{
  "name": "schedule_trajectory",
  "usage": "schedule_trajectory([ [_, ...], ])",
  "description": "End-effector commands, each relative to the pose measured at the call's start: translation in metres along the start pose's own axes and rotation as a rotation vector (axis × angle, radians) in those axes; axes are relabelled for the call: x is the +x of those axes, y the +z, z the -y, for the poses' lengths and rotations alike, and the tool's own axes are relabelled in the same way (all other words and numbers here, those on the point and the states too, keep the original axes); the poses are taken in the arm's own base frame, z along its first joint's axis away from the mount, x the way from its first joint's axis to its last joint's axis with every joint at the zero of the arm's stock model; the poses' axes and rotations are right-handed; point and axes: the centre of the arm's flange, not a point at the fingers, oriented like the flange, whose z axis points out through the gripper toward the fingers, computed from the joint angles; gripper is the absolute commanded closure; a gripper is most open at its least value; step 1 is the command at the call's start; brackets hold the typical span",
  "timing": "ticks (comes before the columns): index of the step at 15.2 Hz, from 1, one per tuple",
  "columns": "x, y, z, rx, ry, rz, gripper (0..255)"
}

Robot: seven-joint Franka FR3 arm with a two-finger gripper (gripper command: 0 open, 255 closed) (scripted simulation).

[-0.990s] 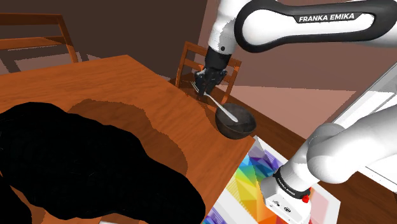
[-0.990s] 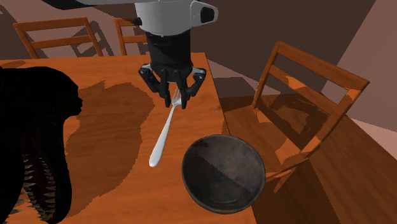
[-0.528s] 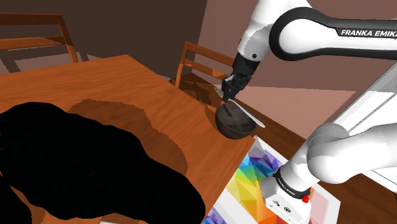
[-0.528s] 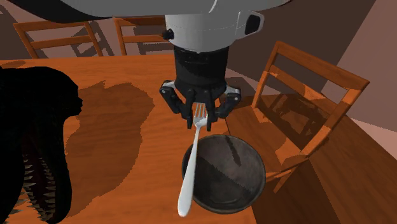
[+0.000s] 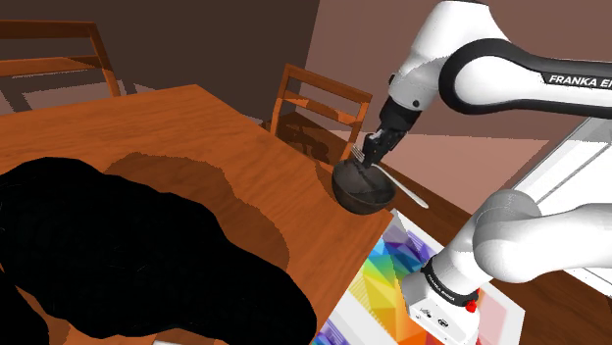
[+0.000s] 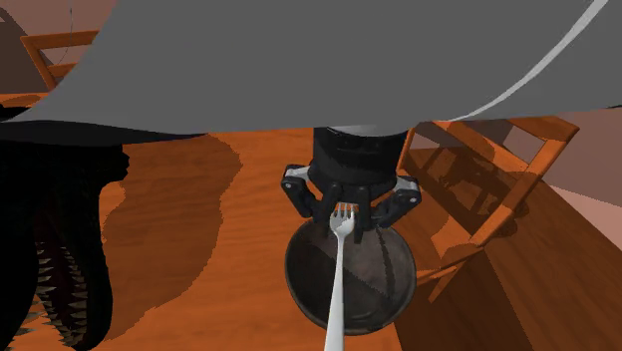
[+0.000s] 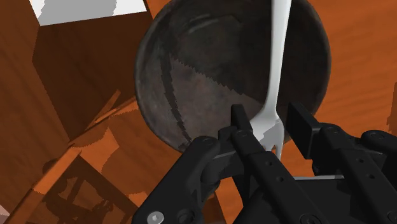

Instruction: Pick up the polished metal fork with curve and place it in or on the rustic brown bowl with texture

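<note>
fork (image 6: 338,274) hangs clamped near its tines in the gripper (image 6: 345,215), handle slanting over the dark bowl (image 6: 384,274) on the wooden table (image 6: 249,264).

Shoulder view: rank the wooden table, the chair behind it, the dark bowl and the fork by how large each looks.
1. Wooden table
2. Chair
3. Dark bowl
4. Fork: it runs longer than the bowl is wide, but it is far thinner, so it covers the least area.

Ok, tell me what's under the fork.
The dark bowl lies under the fork, which the gripper clasps by its tine end. The bowl looks empty; the handle hides a strip of its inside and rim.
</note>
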Motion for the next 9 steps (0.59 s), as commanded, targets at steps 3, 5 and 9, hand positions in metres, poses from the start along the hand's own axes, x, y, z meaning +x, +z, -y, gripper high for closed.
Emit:
schedule_trajectory([
  [3,-0.002,0.021,-0.001,0.000,0.000,0.000,255],
  [5,-0.003,0.032,-0.001,0.000,0.000,0.000,255],
  [9,-0.004,0.053,-0.001,0.000,0.000,0.000,255],
])
